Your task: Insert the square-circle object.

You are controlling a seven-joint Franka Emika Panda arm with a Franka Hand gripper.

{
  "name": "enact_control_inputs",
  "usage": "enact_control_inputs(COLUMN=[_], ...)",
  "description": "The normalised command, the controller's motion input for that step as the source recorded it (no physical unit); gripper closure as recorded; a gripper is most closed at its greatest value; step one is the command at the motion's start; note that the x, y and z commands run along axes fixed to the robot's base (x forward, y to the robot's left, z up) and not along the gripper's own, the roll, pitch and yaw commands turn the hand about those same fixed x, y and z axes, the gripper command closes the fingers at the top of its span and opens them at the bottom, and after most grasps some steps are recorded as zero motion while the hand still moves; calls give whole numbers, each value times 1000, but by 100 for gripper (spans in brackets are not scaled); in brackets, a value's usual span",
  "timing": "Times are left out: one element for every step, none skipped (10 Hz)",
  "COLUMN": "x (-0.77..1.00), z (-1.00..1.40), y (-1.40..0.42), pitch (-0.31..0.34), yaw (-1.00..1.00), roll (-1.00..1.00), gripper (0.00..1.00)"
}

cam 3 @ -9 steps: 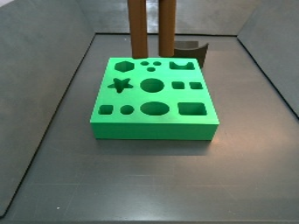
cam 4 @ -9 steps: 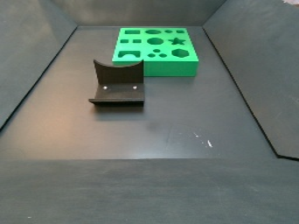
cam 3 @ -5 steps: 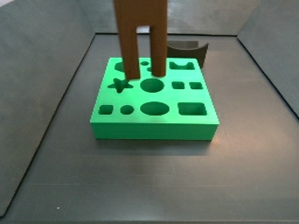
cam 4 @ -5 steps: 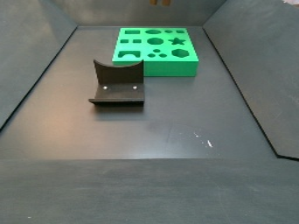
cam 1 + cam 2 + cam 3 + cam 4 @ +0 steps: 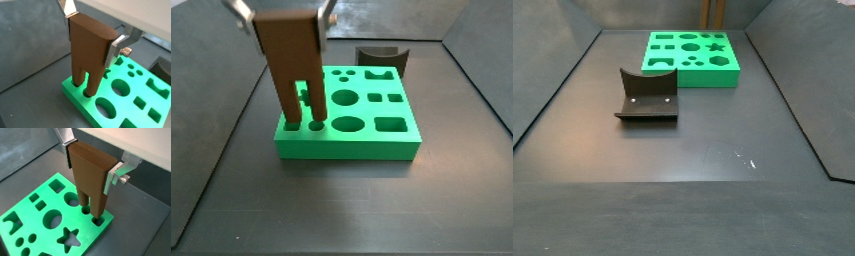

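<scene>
We log the gripper (image 5: 92, 39) above the near-left corner of the green shape-sorter block (image 5: 372, 125), as a side view has it. Its silver fingers (image 5: 119, 46) are closed onto the flat faces of the brown square-circle object (image 5: 90, 47), a tall two-legged piece, gripping it near the top. In both wrist views the piece hangs upright with its two legs pointing down; the leg ends sit at the mouths of two small holes (image 5: 98, 221) at a corner of the block. We cannot tell how deep they have gone in.

In a side view the piece (image 5: 290, 65) stands over the block's left edge, its legs reaching the top face beside the star cutout (image 5: 307, 96). Other cutouts we note: a large round hole (image 5: 345, 98), an oval (image 5: 349, 125), a rounded square (image 5: 392, 125).

The block sits on the dark desk (image 5: 687, 170). The fixture (image 5: 645, 98) stands close to it, nearer in that side view. There only a sliver of the brown piece (image 5: 716, 12) shows at the far edge.
</scene>
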Motion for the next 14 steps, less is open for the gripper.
enact_control_inputs(x=[203,0,-123,-223,0,129,317,329,143,0,0,0,0,-43], z=[-171,-240,-371,-417,-266,-143,-243,-343,-617,-820,-711,-577,-680,9], y=[226,194,0,0,-123,-69,0,0,0,0,0,0,0,0], pitch=[111,46,-9,-51,0,34,69,51,0,-20,-40,-221,-251,-6], yaw=[-71,-46,0,0,-6,-31,-40,-54,-37,-3,0,0,0,0], roll=[0,36,0,-39,-114,-60,-10,-60,-17,84,167,0,-63,0], gripper=[100,100,100,100,100,100,100,100,100,100,100,100,100,100])
